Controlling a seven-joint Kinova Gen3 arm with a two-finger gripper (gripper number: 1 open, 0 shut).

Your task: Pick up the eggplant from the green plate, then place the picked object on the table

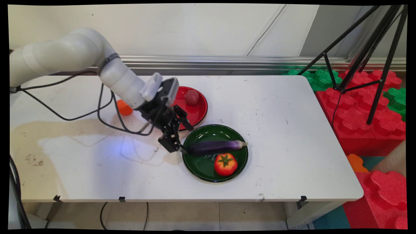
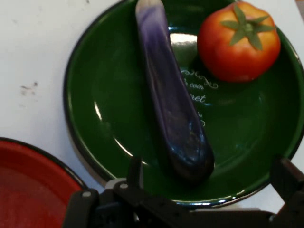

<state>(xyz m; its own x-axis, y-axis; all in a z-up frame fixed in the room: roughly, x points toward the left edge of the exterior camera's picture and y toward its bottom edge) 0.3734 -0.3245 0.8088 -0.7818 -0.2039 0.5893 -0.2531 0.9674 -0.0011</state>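
I work in what looks like a robotics lab: a stained white surface [image 1: 292, 136] against a bare panelled wall [image 1: 195, 29], a black tripod [image 1: 367, 58] by its right edge, red and green foam blocks [image 1: 354, 107] stacked beneath the tripod.

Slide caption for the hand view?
Open gripper straddles the eggplant end in the green plate, beside a tomato.

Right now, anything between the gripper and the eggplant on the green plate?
Nothing visible. The gripper sits open at the green plate's left rim, its fingers either side of the eggplant's thick end. The tomato lies beside the eggplant, off that line. The red plate is behind.
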